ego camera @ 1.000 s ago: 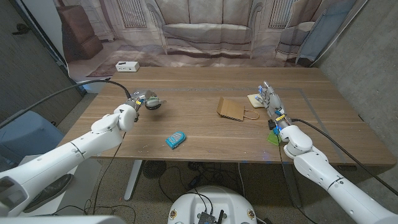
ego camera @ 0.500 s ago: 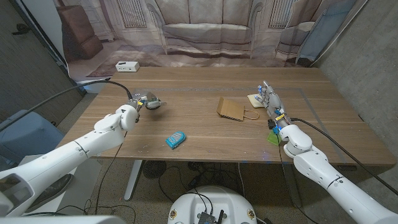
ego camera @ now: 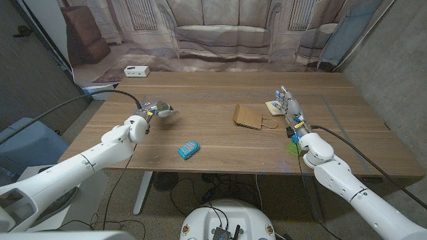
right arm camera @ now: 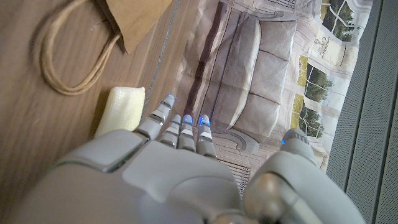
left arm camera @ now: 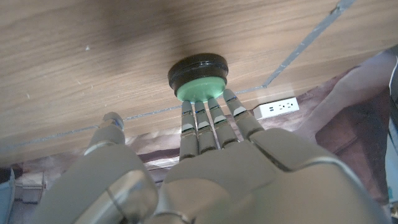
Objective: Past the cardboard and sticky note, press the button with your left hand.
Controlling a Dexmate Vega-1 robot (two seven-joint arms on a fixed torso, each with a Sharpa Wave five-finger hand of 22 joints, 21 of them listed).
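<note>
A round button (left arm camera: 199, 74) with a green top and black base sits on the wooden table (ego camera: 220, 143), just left of centre in the head view (ego camera: 165, 111). My left hand (ego camera: 147, 113) reaches it with straight fingers. In the left wrist view the fingertips (left arm camera: 208, 109) touch the edge of the green top. The brown cardboard bag (ego camera: 248, 117) lies mid-table, and its handle loop (right arm camera: 62, 59) shows in the right wrist view. A pale yellow sticky-note pad (ego camera: 273, 105) lies beside my right hand (ego camera: 291, 110). That hand holds nothing, and its fingers (right arm camera: 180, 127) are extended.
A blue packet (ego camera: 188, 149) lies near the front edge. Something small and green (ego camera: 293, 148) sits by my right wrist. A white power strip (ego camera: 136, 71) sits on the table at its far left corner. A sofa backdrop stands behind.
My left arm has come down a little, bringing the hand closer over the button. The right arm and the other objects have stayed put.
</note>
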